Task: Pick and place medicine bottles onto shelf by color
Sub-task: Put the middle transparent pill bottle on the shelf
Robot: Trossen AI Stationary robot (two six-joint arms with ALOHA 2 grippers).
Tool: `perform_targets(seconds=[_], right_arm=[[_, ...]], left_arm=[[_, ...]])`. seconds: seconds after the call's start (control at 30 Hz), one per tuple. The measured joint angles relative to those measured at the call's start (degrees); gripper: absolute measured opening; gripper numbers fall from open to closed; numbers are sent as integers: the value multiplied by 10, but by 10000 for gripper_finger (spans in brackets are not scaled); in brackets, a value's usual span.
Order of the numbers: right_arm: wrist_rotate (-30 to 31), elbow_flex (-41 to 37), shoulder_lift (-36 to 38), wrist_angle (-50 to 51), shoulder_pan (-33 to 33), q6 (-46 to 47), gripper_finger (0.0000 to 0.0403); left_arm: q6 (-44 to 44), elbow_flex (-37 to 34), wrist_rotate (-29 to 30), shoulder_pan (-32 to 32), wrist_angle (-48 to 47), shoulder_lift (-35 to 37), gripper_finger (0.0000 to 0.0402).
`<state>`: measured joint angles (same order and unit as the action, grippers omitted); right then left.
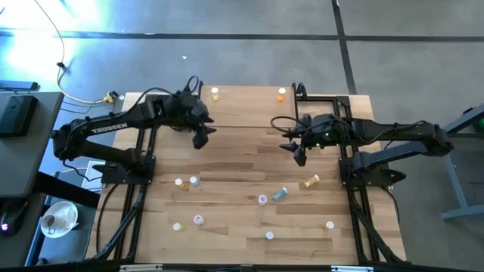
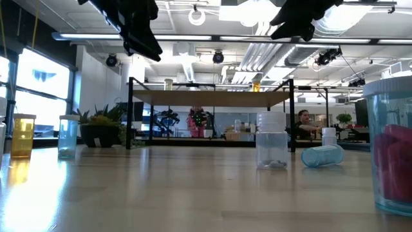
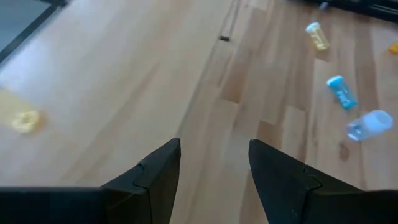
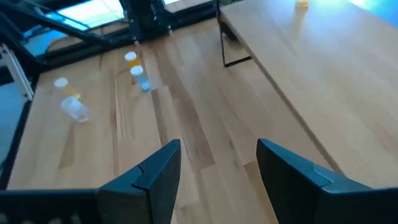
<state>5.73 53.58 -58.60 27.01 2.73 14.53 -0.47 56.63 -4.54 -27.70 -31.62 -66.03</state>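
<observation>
The shelf point(image 1: 249, 107) stands along the table's far edge, with a yellow bottle point(image 1: 215, 94) and an orange bottle point(image 1: 281, 94) upright on its top. Several more medicine bottles are scattered over the near half of the table; among them a yellow one point(image 1: 312, 181) and a blue one point(image 1: 280, 194) lie on their sides. My left gripper point(image 1: 200, 140) hangs open above the table just before the shelf's left part, empty point(image 3: 214, 168). My right gripper point(image 1: 299, 156) hangs open before the shelf's right part, also empty point(image 4: 217, 168).
Black frame rails point(image 1: 140, 189) run along the table's left and right sides. In the low view a pink-filled bottle point(image 2: 389, 148) stands close to the camera at the right, and an orange bottle point(image 2: 22, 135) stands at the left. Bare wood lies between the shelf and the bottles.
</observation>
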Motion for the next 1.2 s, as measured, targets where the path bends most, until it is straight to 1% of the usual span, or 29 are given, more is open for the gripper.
perform_targets(seconds=[0.13,0.23,0.3,0.4,0.53,0.7,0.9,1.07,1.2], right_arm=[[38,-1,-24,-1,-11,14,202],[46,-1,-47,-3,-20,21,202],[35,-1,-59,-4,-29,19,202],[0,-1,-76,-4,-41,4,202],[-26,-1,-99,-11,-61,-25,202],[-33,-1,-131,-17,-94,-67,202],[-34,-1,-175,-43,-136,-93,202],[-55,-1,-211,-87,-165,-105,202],[-56,-1,-243,-119,-182,-107,202]], left_arm=[[-20,-58,0,28,86,8,181],[-40,-89,0,47,127,9,181],[-50,-99,0,60,132,9,181],[-64,-115,0,83,150,9,181],[-69,-120,0,110,160,9,181],[-69,-120,5,129,168,9,181],[-71,-120,7,132,167,9,181],[-77,-120,7,132,169,9,181],[-79,-120,7,132,169,9,181]])
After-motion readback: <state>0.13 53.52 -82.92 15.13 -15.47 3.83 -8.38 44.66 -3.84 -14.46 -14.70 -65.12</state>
